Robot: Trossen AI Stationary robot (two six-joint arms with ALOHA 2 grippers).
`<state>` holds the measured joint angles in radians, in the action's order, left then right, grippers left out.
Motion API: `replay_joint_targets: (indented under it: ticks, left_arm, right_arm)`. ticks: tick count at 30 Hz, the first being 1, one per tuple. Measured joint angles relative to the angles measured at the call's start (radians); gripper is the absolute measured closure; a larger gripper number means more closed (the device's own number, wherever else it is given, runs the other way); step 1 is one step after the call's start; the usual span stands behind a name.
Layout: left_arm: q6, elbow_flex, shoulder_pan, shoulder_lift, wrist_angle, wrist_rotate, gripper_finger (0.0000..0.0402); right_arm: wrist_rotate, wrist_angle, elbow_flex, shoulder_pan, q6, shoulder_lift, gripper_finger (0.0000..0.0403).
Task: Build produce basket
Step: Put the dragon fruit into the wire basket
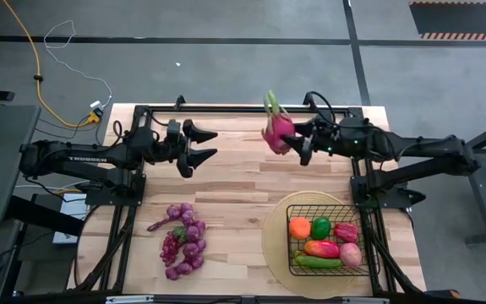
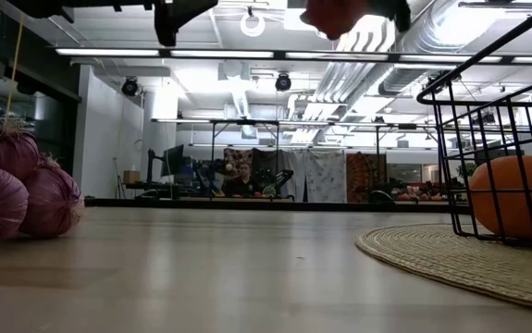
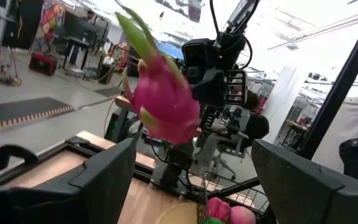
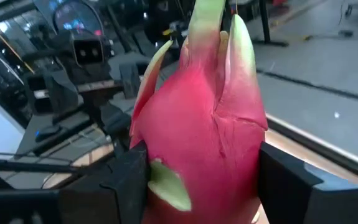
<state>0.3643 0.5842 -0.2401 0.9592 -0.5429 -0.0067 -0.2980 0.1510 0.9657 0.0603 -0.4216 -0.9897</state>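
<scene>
From overhead I see my left gripper (image 1: pixel 202 145) hanging with jaws spread and empty, TROSSEN lettered on its arm (image 1: pixel 82 158), and a string of red onions and a grape bunch (image 1: pixel 182 240) near left on the table (image 1: pixel 234 190). My right wrist view shows the right gripper (image 1: pixel 297 141) pinching the pink dragon fruit (image 4: pixel 197 134) at its sides. The basket (image 1: pixel 331 243) sits near right.

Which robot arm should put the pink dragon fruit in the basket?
Probably the right: the right gripper already clamps the dragon fruit, on the basket side. The left gripper is open, empty.
</scene>
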Motion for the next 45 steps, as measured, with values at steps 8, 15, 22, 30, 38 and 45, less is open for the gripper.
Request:
replay_joint_targets:
  ticks: [8, 15, 22, 30, 38, 45]
  left_arm:
    - [0.000, 0.000, 0.001, 0.000, -0.009, 0.000, 0.0092]
    - [0.025, 0.000, 0.006, 0.000, -0.007, -0.008, 0.0092]
    - [-0.095, 0.000, 0.006, 0.000, 0.001, -0.058, 0.0092]
    - [-0.267, 0.000, 0.008, 0.000, 0.027, -0.084, 0.0092]
    - [-0.322, 0.000, 0.026, 0.000, 0.027, -0.084, 0.0092]
    - [-0.315, 0.001, 0.062, 0.000, 0.027, -0.086, 0.0092]
  right_arm:
    - [-0.009, -0.019, 0.000, -0.009, 0.017, -0.005, 0.0171]
    - [0.023, -0.018, 0.000, -0.009, 0.046, -0.012, 0.0171]
    - [0.073, -0.017, 0.000, -0.009, 0.117, -0.013, 0.0171]
    - [0.121, -0.012, 0.000, -0.009, 0.280, -0.013, 0.0171]
    - [0.121, -0.011, 0.001, -0.009, 0.309, -0.013, 0.0171]
    - [0.152, -0.007, 0.002, -0.009, 0.195, -0.009, 0.0171]
